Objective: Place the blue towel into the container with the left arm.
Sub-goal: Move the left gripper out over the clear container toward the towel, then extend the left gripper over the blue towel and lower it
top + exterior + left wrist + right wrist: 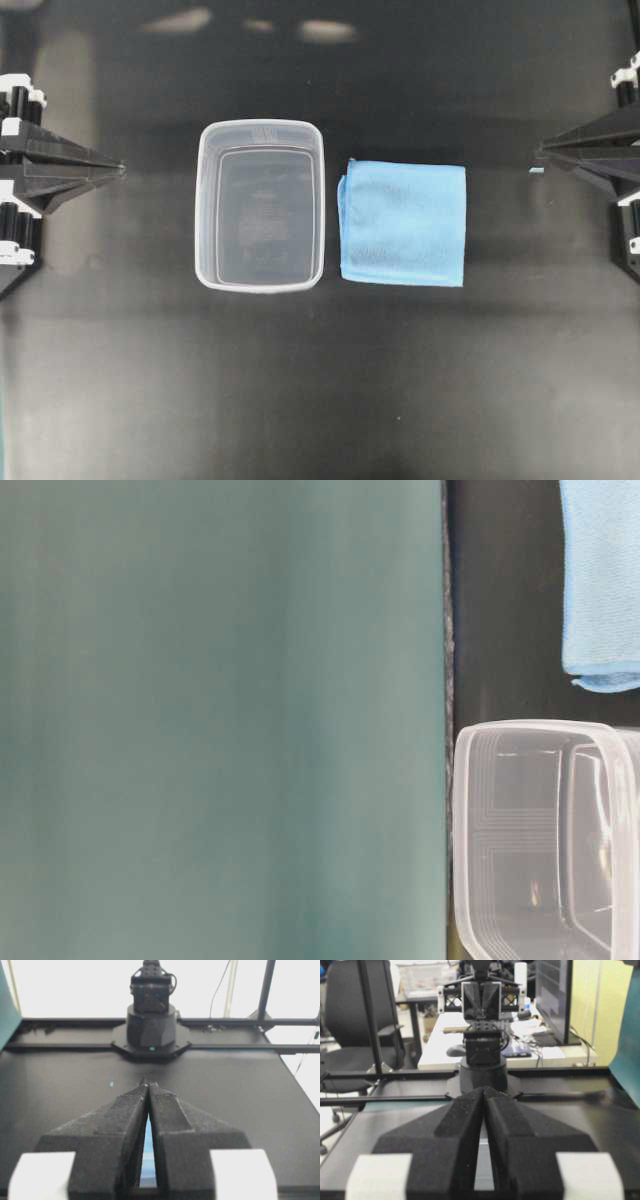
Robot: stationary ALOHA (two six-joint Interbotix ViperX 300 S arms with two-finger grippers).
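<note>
Filling the left two thirds of the table-level view, a blurred teal surface (220, 720) hides all but the right strip, where the container (545, 840) and blue towel (603, 580) are cut off by the frame edges. Overhead, on the black tabletop (320, 390), the container (260, 205) sits centre, the towel (403, 223) just right of it, apart. At mid-left, the left end effector (120, 169) is closed and empty; at mid-right, the right end effector (541, 152) likewise, both arms mostly cropped.
</note>
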